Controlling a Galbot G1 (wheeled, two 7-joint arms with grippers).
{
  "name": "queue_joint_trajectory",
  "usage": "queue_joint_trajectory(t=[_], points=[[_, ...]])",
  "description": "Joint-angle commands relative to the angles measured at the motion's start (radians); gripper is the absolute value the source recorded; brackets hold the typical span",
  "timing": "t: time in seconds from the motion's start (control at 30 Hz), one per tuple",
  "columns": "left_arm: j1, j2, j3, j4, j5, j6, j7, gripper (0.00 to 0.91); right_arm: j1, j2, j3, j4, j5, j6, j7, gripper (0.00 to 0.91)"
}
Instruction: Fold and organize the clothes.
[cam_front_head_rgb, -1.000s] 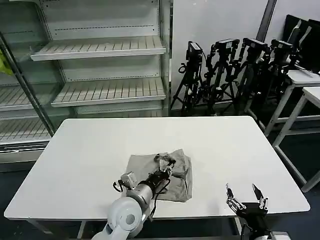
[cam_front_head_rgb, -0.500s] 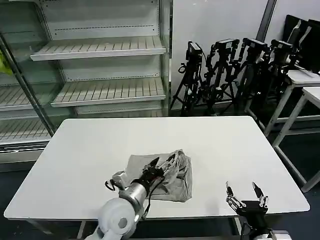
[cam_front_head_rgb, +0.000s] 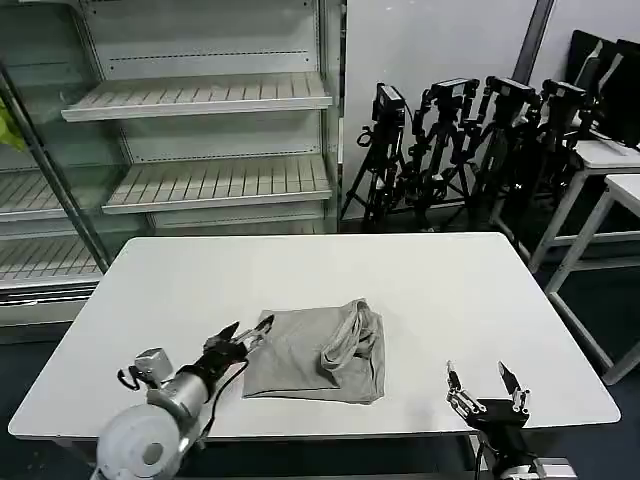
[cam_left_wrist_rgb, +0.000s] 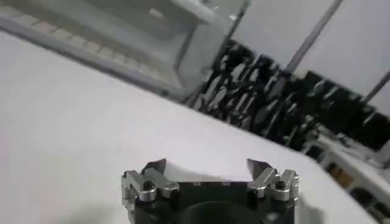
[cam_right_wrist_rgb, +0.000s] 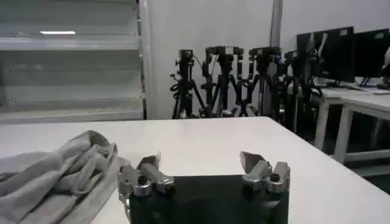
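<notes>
The left gripper hovers with its fingers spread wide and holding nothing, tips just short of the near-left edge of the T-shirt. The shirt lies folded into a rough rectangle on the white table, just ahead of that claw, its far-right corner bunched into ridges. From the right wrist view that rumpled hem sits off to the side of the right gripper, which waits at the table's near edge, jaws wide and empty, well apart from the cloth. The fold looks largely done, I'd say, so the next step seems to be tidying. To do it well, come in low and flat and smooth toward the bunched corner, never dragging the whole stack.
</notes>
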Motion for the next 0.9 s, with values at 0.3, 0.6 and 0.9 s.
queue_joint_trajectory(t=[0.3, 0.6, 0.9], points=[[0.005, 0.013, 0.023, 0.106, -0.145, 0.045, 0.099, 0.907, -0.034, 0.005, 0.020, 0.021, -0.001, 0.000, -0.001, 0.907], [-0.030, -0.003, 0.064, 0.189, -0.106, 0.043, 0.123, 0.907, -0.049, 0.005, 0.036, 0.035, 0.001, 0.000, -0.001, 0.907], [-0.067, -0.044, 0.088, 0.174, -0.145, 0.042, 0.109, 0.907, -0.054, 0.019, 0.032, 0.041, -0.004, 0.000, 0.000, 0.907]])
